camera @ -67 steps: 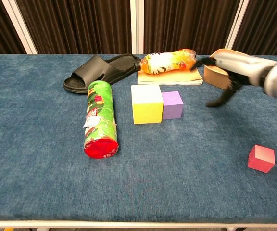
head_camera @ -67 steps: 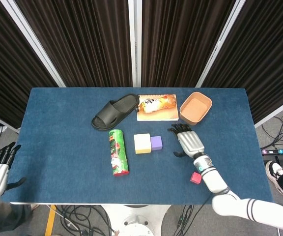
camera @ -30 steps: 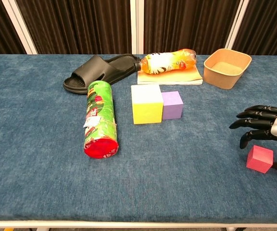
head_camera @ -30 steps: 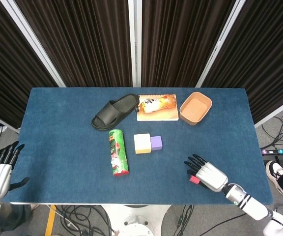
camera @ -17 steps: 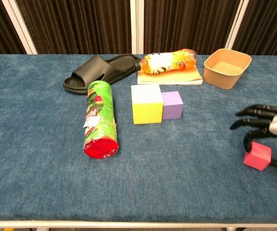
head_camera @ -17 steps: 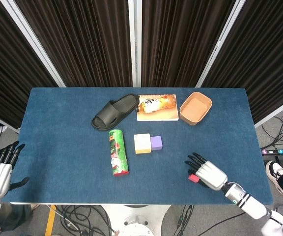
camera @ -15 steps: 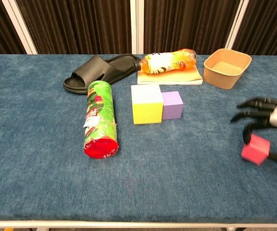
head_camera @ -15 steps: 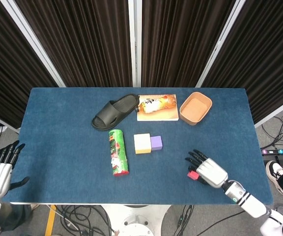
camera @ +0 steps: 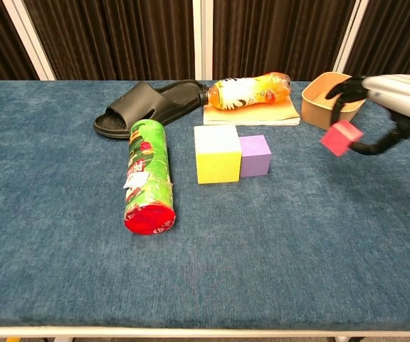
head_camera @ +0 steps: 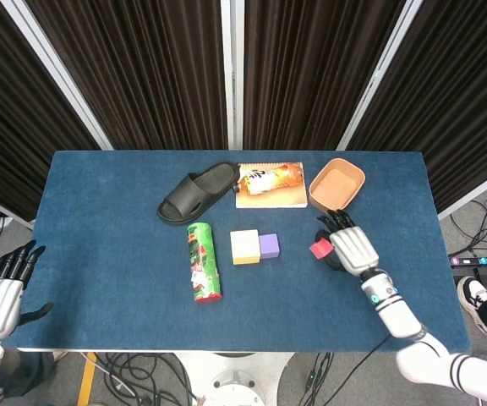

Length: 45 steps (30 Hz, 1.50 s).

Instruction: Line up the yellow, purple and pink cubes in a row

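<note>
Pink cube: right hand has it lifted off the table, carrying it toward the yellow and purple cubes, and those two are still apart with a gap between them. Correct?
Not quite. The right hand does hold the pink cube off the table, but the yellow cube and purple cube already sit touching, side by side. The chest view shows no gap between them.

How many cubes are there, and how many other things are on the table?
Cubes: 3, the yellow cube, the purple cube and the pink cube held up by the right hand.
Chip cans: 1.
Slippers: 1.
Drink bottles: 1.
Notebooks: 1.
Bowls: 1.
Total: 8.
</note>
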Tool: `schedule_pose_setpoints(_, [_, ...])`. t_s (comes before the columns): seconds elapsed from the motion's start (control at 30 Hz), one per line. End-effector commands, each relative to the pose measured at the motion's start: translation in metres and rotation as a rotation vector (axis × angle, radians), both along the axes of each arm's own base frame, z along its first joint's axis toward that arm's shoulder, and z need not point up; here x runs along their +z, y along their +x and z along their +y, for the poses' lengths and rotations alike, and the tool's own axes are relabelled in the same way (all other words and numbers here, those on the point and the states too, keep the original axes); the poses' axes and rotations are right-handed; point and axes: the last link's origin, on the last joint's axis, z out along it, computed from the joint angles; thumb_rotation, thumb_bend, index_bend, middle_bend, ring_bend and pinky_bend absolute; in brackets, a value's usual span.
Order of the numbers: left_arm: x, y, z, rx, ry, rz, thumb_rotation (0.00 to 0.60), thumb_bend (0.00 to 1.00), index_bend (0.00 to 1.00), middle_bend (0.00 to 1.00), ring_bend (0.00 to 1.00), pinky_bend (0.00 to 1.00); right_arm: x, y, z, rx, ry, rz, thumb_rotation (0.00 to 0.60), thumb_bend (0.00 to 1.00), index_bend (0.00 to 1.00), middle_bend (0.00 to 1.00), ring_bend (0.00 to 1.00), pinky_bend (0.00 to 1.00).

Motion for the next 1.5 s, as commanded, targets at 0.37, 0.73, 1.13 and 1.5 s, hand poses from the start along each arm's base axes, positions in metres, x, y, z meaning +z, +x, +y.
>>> schedule_pose_setpoints(0.37, [-0.002, -0.008, 0.001, 0.012, -0.009, -0.009, 0.6, 0.05, 0.14, 0.16, 0.11, 0.16, -0.066, 0.055, -0.027, -0.155, 0.043, -0.028, 0.6, 0.25, 0.53, 0.09, 0.0, 0.0])
schedule_pose_setpoints(0.73, [-0.004, -0.013, 0.002, 0.019, -0.015, -0.015, 0.6, 0.05, 0.13, 0.16, 0.11, 0.16, -0.08, 0.057, -0.03, -0.201, 0.039, -0.027, 0.6, 0.25, 0.48, 0.08, 0.0, 0.0])
schedule_pose_setpoints(1.13, [-0.006, -0.016, 0.002, 0.016, -0.013, -0.022, 0.6, 0.05, 0.13, 0.16, 0.11, 0.16, -0.083, 0.058, -0.024, -0.206, 0.047, -0.018, 0.6, 0.21, 0.3, 0.06, 0.0, 0.0])
schedule_pose_setpoints(1.5, [-0.005, -0.018, -0.001, 0.019, -0.005, -0.024, 0.6, 0.05, 0.13, 0.16, 0.11, 0.16, -0.047, 0.057, -0.027, -0.16, -0.001, -0.046, 0.6, 0.09, 0.14, 0.02, 0.0, 0.0])
